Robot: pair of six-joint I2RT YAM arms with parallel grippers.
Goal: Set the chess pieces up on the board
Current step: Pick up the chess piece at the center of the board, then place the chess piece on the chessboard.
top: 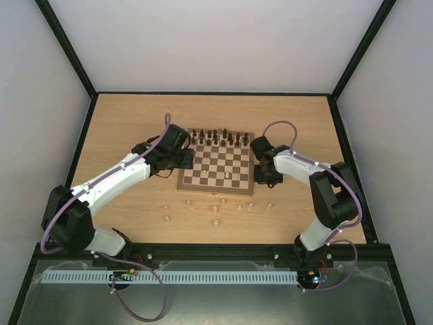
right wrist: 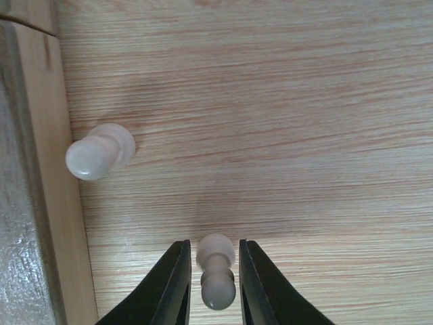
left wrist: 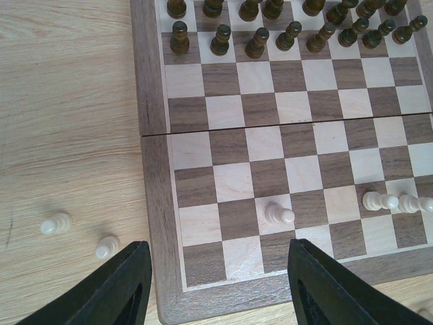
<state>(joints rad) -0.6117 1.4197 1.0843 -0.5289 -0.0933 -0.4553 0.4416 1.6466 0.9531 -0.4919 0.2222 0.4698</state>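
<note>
The board [top: 216, 168] lies mid-table with dark brown pieces [top: 216, 137] along its far rows. Three pale pieces stand on its near rows, one a pawn [left wrist: 279, 214] and two further right [left wrist: 379, 200]. Several pale chess pieces [top: 223, 206] stand on the table in front of the board. My left gripper [left wrist: 218, 261] is open and empty over the board's corner [left wrist: 162, 298]. My right gripper [right wrist: 212, 271] hangs over the table beside the board's right edge. Its fingers [right wrist: 174, 284] closely flank a pale pawn [right wrist: 216, 271], with a thin gap on each side.
A second pale piece [right wrist: 100, 150] stands next to the board's side [right wrist: 47, 203]. Two pale pawns [left wrist: 55, 223] [left wrist: 107, 247] stand on the table just off the board's corner, near my left finger [left wrist: 122, 284]. A black frame borders the table [top: 122, 122].
</note>
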